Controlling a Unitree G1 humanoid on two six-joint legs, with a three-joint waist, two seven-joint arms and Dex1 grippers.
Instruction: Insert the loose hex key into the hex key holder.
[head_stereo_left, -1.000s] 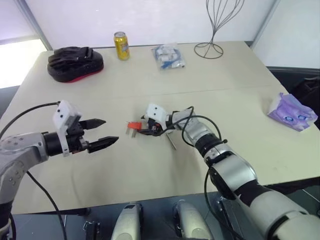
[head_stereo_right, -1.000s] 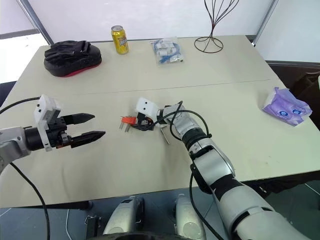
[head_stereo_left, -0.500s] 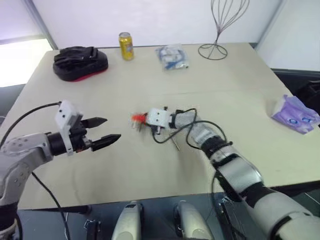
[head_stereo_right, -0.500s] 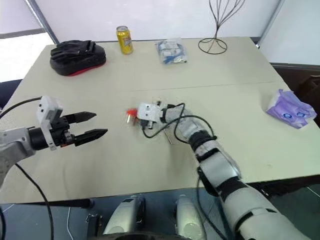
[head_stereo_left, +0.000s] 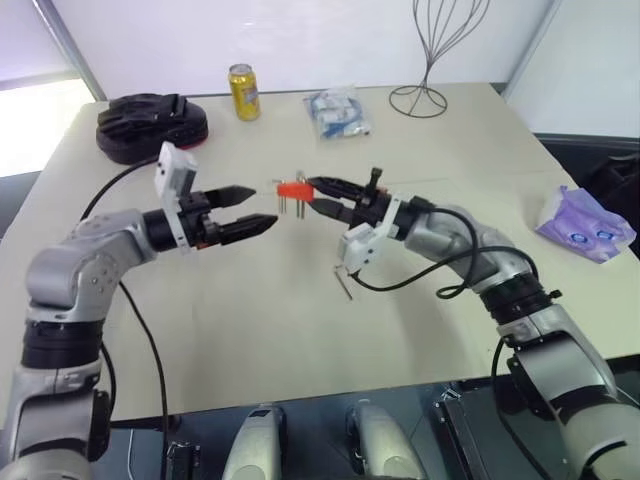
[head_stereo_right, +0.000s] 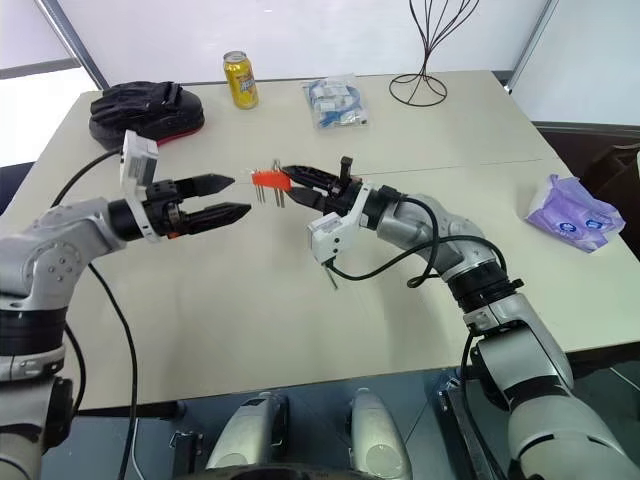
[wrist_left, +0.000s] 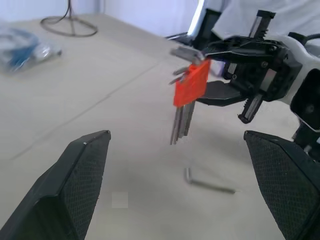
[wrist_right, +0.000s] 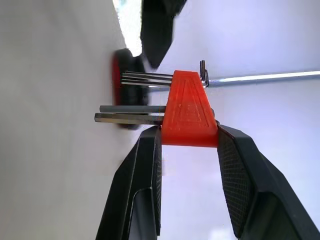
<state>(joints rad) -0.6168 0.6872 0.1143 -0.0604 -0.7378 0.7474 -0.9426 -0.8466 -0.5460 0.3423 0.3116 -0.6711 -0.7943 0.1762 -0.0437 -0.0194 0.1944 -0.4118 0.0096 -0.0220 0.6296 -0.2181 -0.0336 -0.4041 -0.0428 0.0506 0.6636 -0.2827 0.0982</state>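
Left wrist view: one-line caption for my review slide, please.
Right gripper holds the orange hex key holder aloft; the loose hex key lies on the table below.

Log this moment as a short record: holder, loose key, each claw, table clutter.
holder: lifted off the table, keys hanging down
loose key: flat on the table, under the right arm
right claw: shut on holder
left claw: open, empty, facing the holder
clutter: can, black glove, plastic bag, wire stand, purple pack
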